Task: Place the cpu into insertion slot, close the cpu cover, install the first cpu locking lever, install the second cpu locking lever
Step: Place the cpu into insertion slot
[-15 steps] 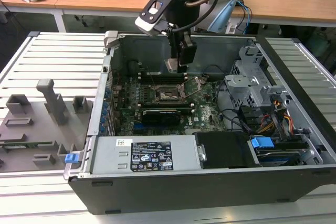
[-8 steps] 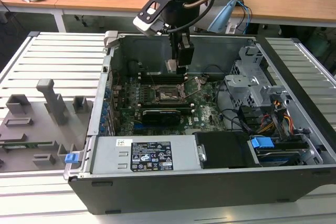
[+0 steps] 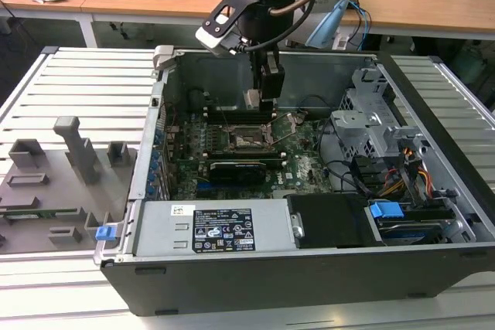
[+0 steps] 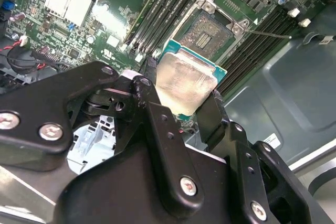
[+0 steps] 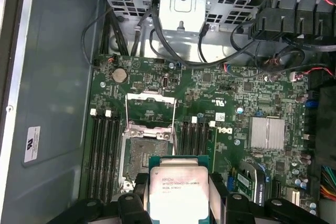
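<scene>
My gripper (image 3: 261, 89) hangs inside the open computer case, shut on the cpu (image 3: 251, 100), a flat square chip with a silvery top and a green edge. In both wrist views the black fingers (image 4: 212, 109) clamp two opposite sides of the cpu (image 4: 185, 80) (image 5: 175, 179). The chip hovers a little above the green board, just beside the insertion slot (image 5: 143, 153) (image 4: 210, 29) (image 3: 249, 141), whose dark pin field lies bare. The cpu cover (image 5: 150, 107), a thin metal frame, is swung open on the slot's side towards the drive cage. A thin wire lever (image 4: 269, 34) sticks out beside the slot.
A long black expansion card (image 3: 240, 168) lies near the slot, towards the power supply (image 3: 220, 229). Memory slots (image 5: 104, 145) flank the socket. A drive cage (image 3: 371, 125) with loose cables stands at the exterior view's right. Grey fixtures (image 3: 69, 152) sit outside the case at the exterior view's left.
</scene>
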